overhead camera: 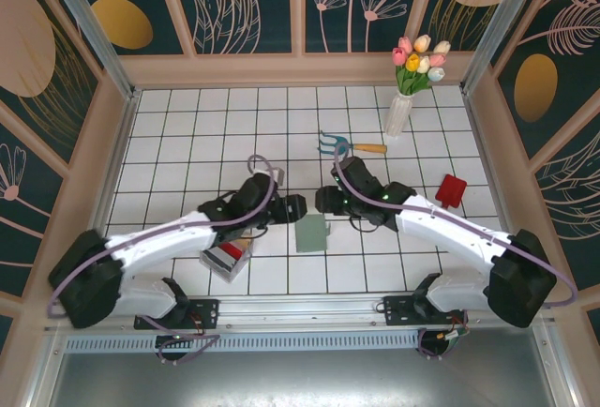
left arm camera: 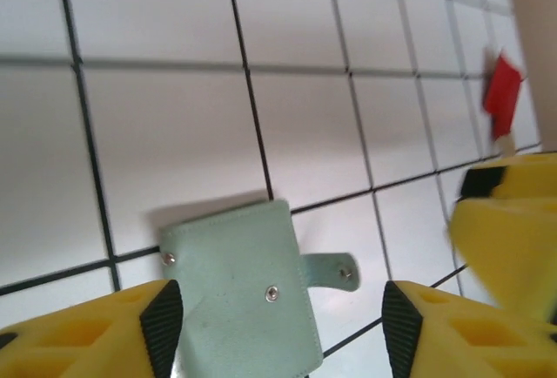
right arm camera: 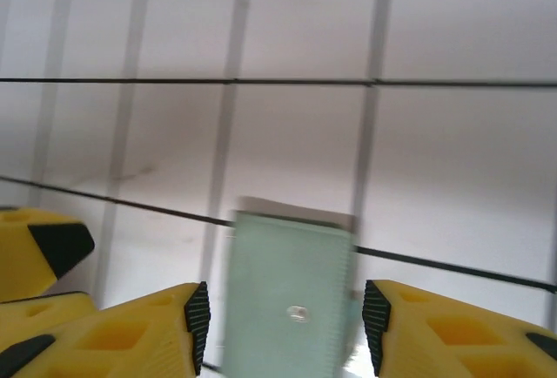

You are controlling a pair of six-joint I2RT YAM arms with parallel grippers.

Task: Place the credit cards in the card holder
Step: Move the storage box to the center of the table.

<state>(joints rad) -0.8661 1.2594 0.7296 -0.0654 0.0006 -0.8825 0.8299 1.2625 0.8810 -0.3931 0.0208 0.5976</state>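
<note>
**tilefan:** Between the two arms on the worktop (overhead camera: 187, 126), the card holder (overhead camera: 311, 234) lies flat and folded closed, with its long axis running away from the bases. Which side goes for it?

**gripnerd:** Toss-up tbh. The left fingers (left arm camera: 161, 326) are spread with nothing in them, and the holder sits off toward one pad, strap tab (left arm camera: 335, 271) poking sideways. The right fingers (right arm camera: 197, 321) are spread and empty too, with the holder squarely between them. I'd guess right has the cleaner line.

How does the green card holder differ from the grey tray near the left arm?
The card holder is sage green and flat; the tray is grey with upright sides. The card holder lies shut; the tray is open-topped with a red card inside. Both sit on the table.
</note>
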